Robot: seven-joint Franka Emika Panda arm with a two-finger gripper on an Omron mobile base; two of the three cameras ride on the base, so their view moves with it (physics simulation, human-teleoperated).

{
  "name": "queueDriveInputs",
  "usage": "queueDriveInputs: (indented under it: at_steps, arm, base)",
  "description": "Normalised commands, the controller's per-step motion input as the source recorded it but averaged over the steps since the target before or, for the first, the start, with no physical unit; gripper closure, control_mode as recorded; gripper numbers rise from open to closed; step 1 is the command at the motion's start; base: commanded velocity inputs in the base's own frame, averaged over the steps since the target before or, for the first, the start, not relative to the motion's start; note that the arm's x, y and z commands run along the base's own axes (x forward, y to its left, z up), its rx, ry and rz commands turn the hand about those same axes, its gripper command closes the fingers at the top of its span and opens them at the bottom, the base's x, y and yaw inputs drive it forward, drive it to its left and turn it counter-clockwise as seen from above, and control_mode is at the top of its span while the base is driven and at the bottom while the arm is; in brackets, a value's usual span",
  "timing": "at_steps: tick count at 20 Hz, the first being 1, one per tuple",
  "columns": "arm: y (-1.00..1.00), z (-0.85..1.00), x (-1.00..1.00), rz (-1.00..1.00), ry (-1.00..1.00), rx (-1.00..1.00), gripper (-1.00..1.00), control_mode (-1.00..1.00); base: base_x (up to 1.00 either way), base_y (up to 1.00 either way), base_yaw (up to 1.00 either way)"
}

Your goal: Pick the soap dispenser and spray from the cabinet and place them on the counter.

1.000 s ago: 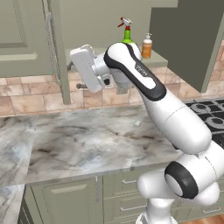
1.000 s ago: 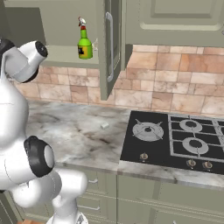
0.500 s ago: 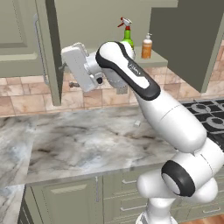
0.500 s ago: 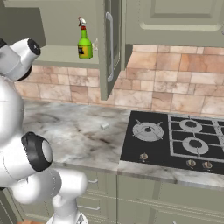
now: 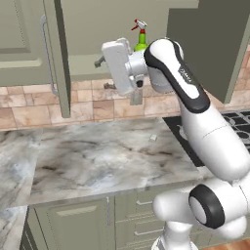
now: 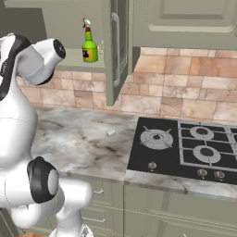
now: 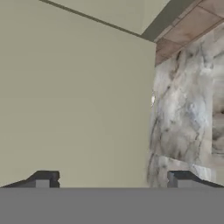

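Green spray (image 5: pixel 141 39): upright on the open cabinet (image 5: pixel 29 44) shelf, top centre of the left base view, upper left of the right base view (image 6: pixel 90 45); same spot as a second ago, untouched.
Orange soap dispenser: a second ago just right of the spray on that shelf; that spot now crossed by the arm's upper link, so not made out.
Hand (image 5: pixel 105 73): fingers spread wide with nothing between them; both dark tips far apart at the bottom of the hand view (image 7: pixel 113 179).
Change: swung left toward the open door half a second ago, now back right and higher, just left of the spray and a little below its trigger head.
Aim: pointed left in the frame, at a flat olive panel with marble table (image 7: pixel 188 113) beside it, not at either bottle.
Table (image 5: pixel 97 161): grey-white marble below the shelf, one small pale scrap near its middle, neither bottle set down on it.
Stovetop (image 6: pixel 185 148): lower right of the right base view, well apart from the shelf.
Meaning: still the approach; likely needs a turn of the wrist toward the shelf before any grasp.
Risk: arm close to the bottles, possible knock.
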Motion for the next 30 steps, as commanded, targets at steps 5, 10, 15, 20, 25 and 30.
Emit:
queueDriveInputs:
  at_steps: [5,10,15,20,25,30]
  arm:
    - [-0.57,-0.28,-0.57,0.0,0.02,-0.25,-1.0,-1.0]
    - [-0.3,-0.6,-0.58,0.02,0.03,-0.34,-1.0,-1.0]
    - [-0.14,-0.24,-0.31,0.0,-0.05,-0.17,-1.0,-1.0]
    - [-0.36,0.02,-0.03,0.0,-0.25,-0.14,-1.0,-1.0]
    - [-0.33,0.13,0.17,0.0,-0.24,-0.16,-1.0,-1.0]
    - [-0.39,0.13,0.22,0.0,-0.22,-0.16,-1.0,-1.0]
  base:
    - [0.0,0.0,0.0]
    - [0.0,0.0,0.0]
    - [0.0,0.0,0.0]
    - [0.0,0.0,0.0]
    - [0.0,0.0,0.0]
    - [0.0,0.0,0.0]
